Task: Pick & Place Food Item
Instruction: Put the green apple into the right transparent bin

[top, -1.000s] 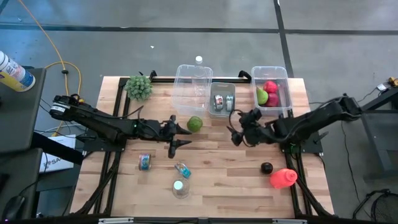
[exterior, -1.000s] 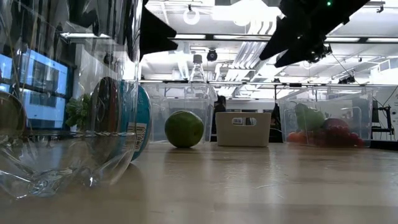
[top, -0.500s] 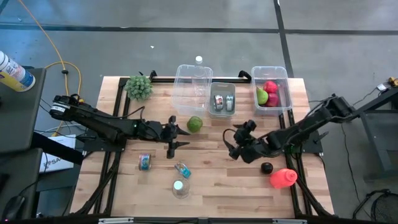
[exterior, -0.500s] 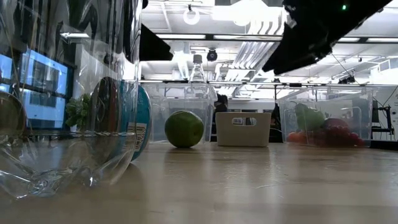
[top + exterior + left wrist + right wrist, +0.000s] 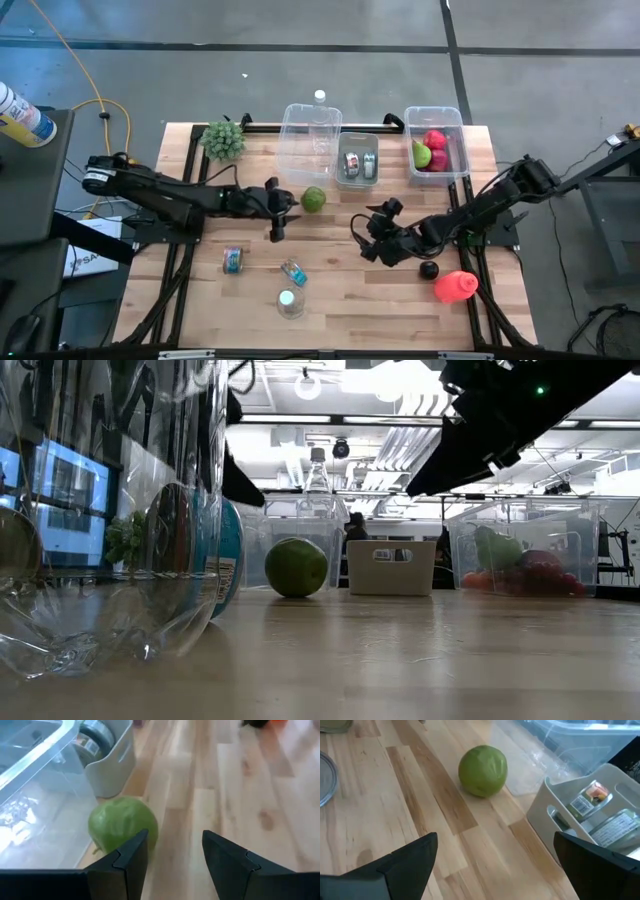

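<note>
In the low view a clear bottle (image 5: 110,510) stands so close to the camera that it is cut off at the left and top edges, and it hides most of a can (image 5: 222,555) behind it. Both arms show there only as dark shapes cut off at the top edge, with the gripper fingers of both in sight. In the left wrist view the clear bin (image 5: 35,780) runs out at the left edge, and a dark thing (image 5: 260,722) at the top edge is too blurred to name. In the high view the labels of the cans in the grey tray (image 5: 357,180) are too small to read.
</note>
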You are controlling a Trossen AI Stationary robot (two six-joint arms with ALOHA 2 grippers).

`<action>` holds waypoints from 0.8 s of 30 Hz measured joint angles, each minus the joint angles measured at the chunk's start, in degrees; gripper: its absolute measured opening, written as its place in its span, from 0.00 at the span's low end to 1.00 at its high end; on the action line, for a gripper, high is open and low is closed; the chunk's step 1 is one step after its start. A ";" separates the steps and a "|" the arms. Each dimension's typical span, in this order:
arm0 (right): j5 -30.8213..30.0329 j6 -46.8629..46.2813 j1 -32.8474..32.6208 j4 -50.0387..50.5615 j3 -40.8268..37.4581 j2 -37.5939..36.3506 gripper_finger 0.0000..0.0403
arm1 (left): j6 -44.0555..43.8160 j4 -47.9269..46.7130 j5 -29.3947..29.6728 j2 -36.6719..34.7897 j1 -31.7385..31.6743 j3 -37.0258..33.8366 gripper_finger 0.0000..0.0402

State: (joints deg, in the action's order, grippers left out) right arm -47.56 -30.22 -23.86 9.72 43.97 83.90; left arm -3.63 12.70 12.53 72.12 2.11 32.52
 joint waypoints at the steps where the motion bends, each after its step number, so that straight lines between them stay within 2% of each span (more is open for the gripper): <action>1: 0.04 0.08 0.00 -0.46 0.01 0.00 0.96 | 0.39 0.71 0.04 0.49 -0.49 -0.49 0.44; 10: 0.52 0.14 0.00 -1.89 0.02 -0.02 0.96 | 1.23 6.77 -0.67 8.13 -5.33 -1.82 0.44; 16: 1.23 0.49 0.00 -2.48 0.02 -0.02 0.96 | 2.07 13.61 -0.89 13.32 -6.19 -1.78 0.44; 19: 1.23 0.44 0.00 -2.76 0.02 -0.02 0.96 | 2.11 17.69 -5.17 15.81 -6.21 -1.77 0.44; 24: 1.23 0.42 0.00 -2.76 0.02 -0.04 0.96 | 2.13 25.14 -19.44 19.24 -6.19 -1.75 0.44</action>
State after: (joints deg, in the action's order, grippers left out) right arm -46.32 -29.80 -23.86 6.96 43.99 83.85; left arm -1.50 37.84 -6.91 91.36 -4.08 30.76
